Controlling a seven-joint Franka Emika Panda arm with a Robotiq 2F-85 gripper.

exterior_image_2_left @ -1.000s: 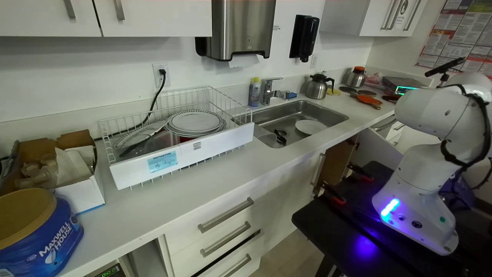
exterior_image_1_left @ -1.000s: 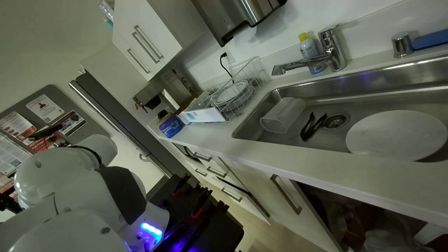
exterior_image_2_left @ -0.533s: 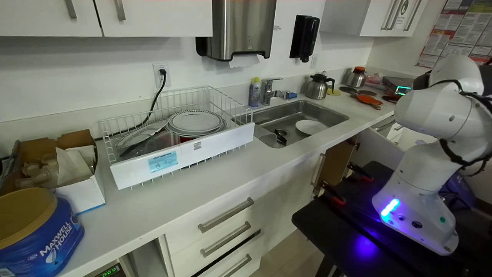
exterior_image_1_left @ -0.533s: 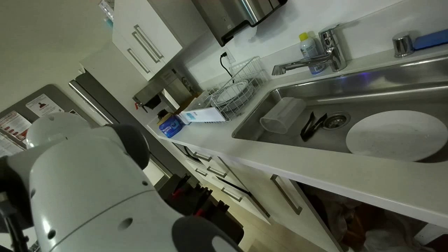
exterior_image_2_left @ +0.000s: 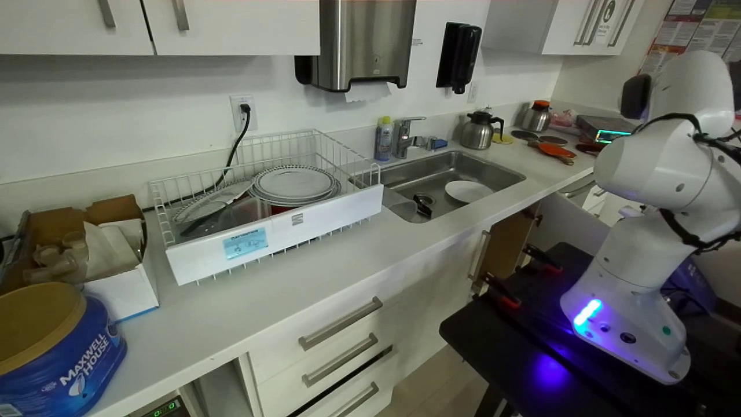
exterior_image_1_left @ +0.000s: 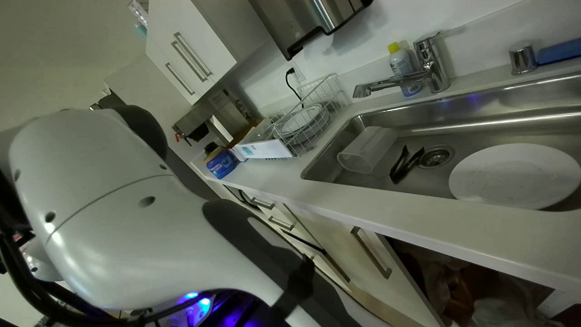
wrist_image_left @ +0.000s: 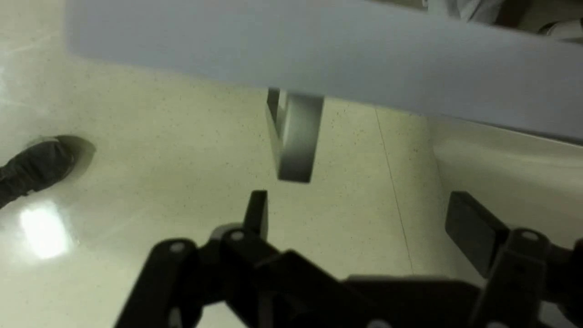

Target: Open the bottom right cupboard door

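Note:
The bottom right cupboard door (wrist_image_left: 273, 45) crosses the top of the wrist view as a pale, blurred band. It stands swung open, with bags and clutter in the cupboard behind it at top right. Its silver bar handle (wrist_image_left: 300, 141) sticks out towards my gripper. In an exterior view the white open door (exterior_image_2_left: 566, 227) shows partly, behind the arm. My gripper (wrist_image_left: 360, 205) is open and empty, on the handle's side of the door. The handle's end lies just above the left finger in the picture, apart from both fingers. The arm hides the gripper in one exterior view; it is out of frame in the other.
A white front with a bar handle (exterior_image_1_left: 372, 252) stands beside the open dark cupboard (exterior_image_1_left: 472, 286). The countertop edge (exterior_image_1_left: 408, 231) overhangs it. A black table (exterior_image_2_left: 492, 341) with clamps carries the arm. A dark shoe (wrist_image_left: 38, 166) is on the floor at left.
The arm has swung over in both exterior views; its elbow has risen and it now fills the lower left of one picture. The door shows no visible movement.

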